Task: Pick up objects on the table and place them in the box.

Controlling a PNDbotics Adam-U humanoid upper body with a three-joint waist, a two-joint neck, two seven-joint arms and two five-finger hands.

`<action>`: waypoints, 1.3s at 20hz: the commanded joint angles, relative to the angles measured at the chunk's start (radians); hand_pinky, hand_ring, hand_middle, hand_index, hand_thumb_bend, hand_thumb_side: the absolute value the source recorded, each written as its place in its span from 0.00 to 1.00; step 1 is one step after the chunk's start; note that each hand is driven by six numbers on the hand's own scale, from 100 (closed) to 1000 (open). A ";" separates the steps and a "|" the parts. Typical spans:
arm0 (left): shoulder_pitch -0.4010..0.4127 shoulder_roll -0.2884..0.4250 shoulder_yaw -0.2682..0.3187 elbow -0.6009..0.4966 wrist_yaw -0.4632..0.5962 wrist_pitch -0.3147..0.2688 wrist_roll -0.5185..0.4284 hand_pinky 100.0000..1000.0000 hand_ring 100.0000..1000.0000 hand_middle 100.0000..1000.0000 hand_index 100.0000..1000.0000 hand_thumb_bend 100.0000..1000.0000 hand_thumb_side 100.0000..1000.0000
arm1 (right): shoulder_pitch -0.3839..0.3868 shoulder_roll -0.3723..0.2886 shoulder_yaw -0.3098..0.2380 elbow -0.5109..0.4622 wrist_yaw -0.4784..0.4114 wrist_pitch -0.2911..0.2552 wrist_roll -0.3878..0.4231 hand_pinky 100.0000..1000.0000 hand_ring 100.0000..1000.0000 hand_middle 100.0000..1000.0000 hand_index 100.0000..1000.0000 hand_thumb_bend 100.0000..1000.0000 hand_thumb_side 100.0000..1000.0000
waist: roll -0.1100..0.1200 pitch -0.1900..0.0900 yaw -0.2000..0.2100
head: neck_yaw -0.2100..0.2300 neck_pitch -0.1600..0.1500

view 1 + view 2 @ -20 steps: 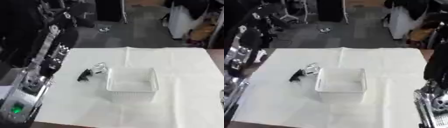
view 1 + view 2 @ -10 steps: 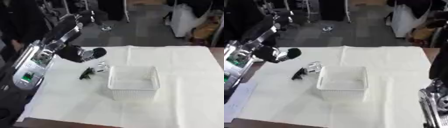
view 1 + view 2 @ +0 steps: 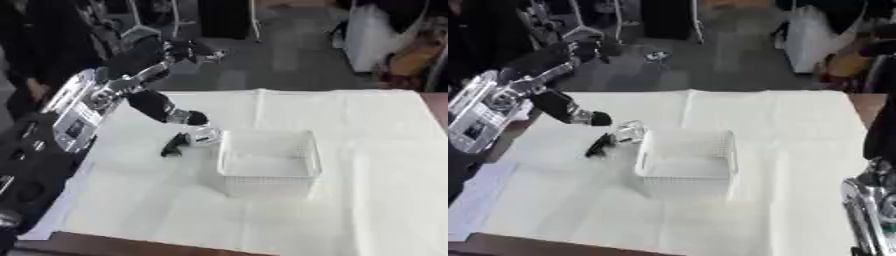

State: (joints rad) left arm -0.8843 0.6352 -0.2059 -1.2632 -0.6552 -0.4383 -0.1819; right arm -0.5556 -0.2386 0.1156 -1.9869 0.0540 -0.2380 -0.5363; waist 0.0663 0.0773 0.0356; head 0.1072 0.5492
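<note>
A white mesh box (image 3: pixel 267 161) stands on the white cloth near the middle of the table. Just left of it lie a small dark object (image 3: pixel 172 145) and a clear, shiny object (image 3: pixel 204 135) that touches the box's left wall. My left arm comes in from the left, and its black thumb hangs just above these two objects. My left hand (image 3: pixel 191 50) is raised above the table and holding nothing that I can make out. Only part of my right hand, silver and black, shows at the right edge.
The white cloth (image 3: pixel 376 150) covers the whole table, with open cloth right of and in front of the box. The table's front edge (image 3: pixel 175 246) runs along the bottom. Beyond the far edge are dark floor and furniture (image 3: pixel 376 30).
My left arm has swung down and to the right, its thumb now over the two objects. The objects and the box have not moved. The camera has shifted a little.
</note>
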 commanded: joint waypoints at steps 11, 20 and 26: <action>-0.134 0.008 0.008 0.205 -0.367 -0.093 -0.132 1.00 0.94 0.94 0.96 0.64 0.90 | -0.002 -0.015 0.002 -0.013 -0.001 0.004 0.006 0.39 0.49 0.54 0.83 0.04 1.00 | 0.002 -0.019 -0.005 | 0.031 -0.009; -0.197 -0.029 0.022 0.360 -0.559 -0.128 -0.116 1.00 0.94 0.91 0.94 0.63 0.96 | -0.003 -0.012 0.003 -0.013 -0.003 0.005 0.008 0.39 0.49 0.54 0.83 0.04 1.00 | 0.004 -0.020 -0.011 | 0.032 -0.003; -0.234 -0.061 0.040 0.450 -0.592 -0.145 -0.187 1.00 0.94 0.90 0.95 0.59 0.99 | -0.008 -0.003 0.006 -0.013 -0.008 0.004 0.008 0.39 0.49 0.54 0.84 0.03 1.00 | 0.006 -0.020 -0.021 | 0.039 -0.002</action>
State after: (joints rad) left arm -1.0920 0.5614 -0.1830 -0.8195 -1.2339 -0.5818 -0.3562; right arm -0.5474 -0.2377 0.1215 -1.9869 0.0500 -0.2338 -0.5318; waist 0.0733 0.0747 0.0133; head 0.1337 0.5488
